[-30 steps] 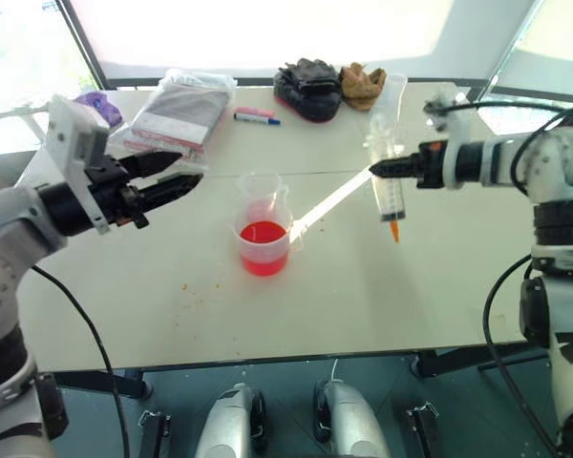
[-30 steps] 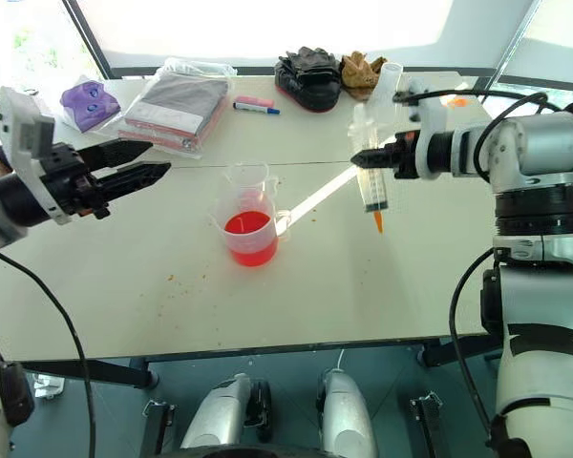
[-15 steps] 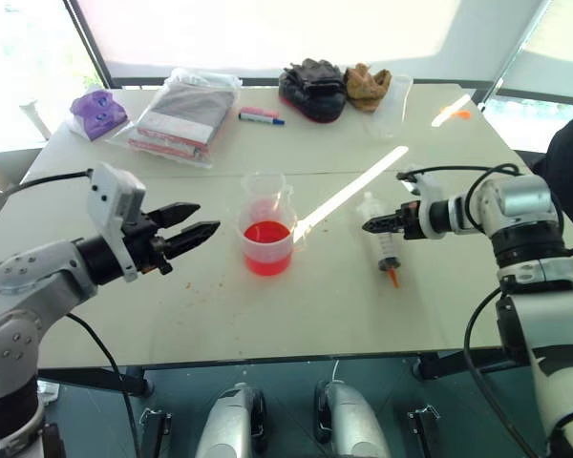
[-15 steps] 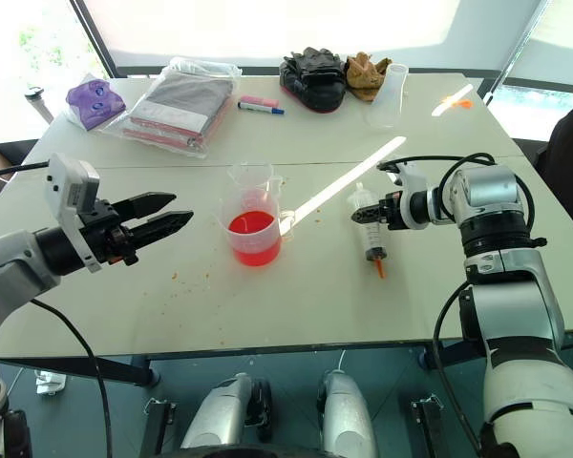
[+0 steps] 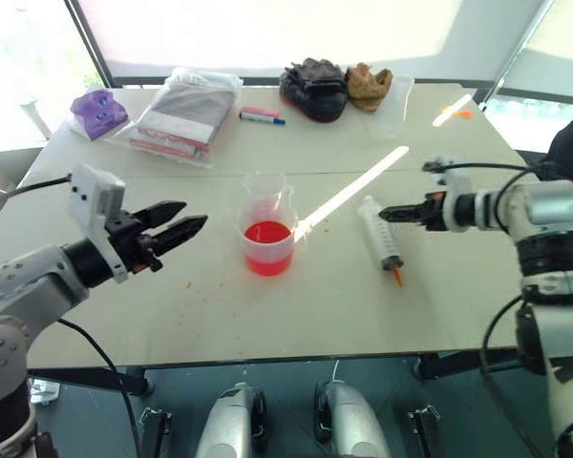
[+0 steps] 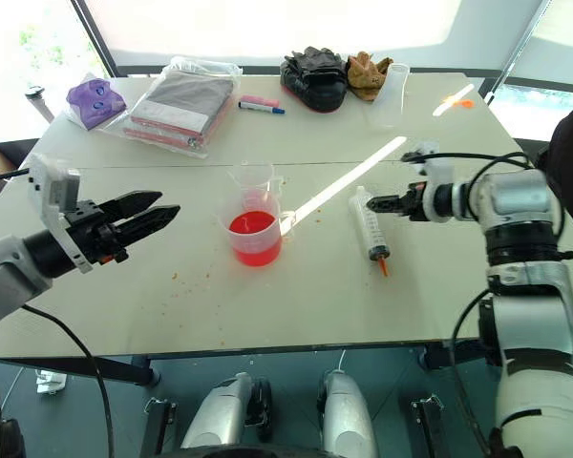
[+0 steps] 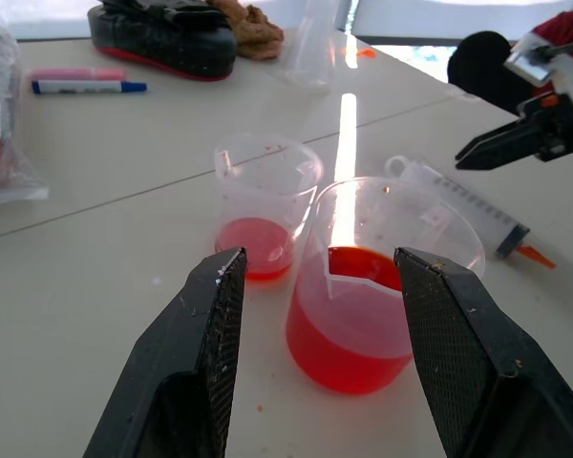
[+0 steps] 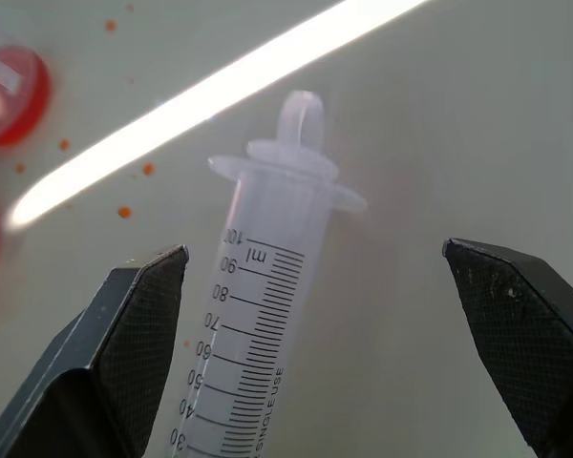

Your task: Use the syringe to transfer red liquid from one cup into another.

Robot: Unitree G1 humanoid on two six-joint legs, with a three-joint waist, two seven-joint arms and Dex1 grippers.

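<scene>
The large clear plastic syringe with orange-red nozzle (image 5: pixel 381 239) lies flat on the white table (image 5: pixel 220 315), at three o'clock from the short wide clear cup of red liquid (image 5: pixel 266 243). The right gripper (image 5: pixel 393 212) hovers open beside its plunger end, holding nothing; the left gripper (image 5: pixel 186 221) waits half-open at nine o'clock. To finish cleanly, the right arm should withdraw without nudging the barrel

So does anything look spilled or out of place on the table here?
Yes. Small orange-red droplets speckle the table near the short cup, spilled liquid by the look of it. The syringe lies flat beside the open right gripper, plunger pushed in.
</scene>
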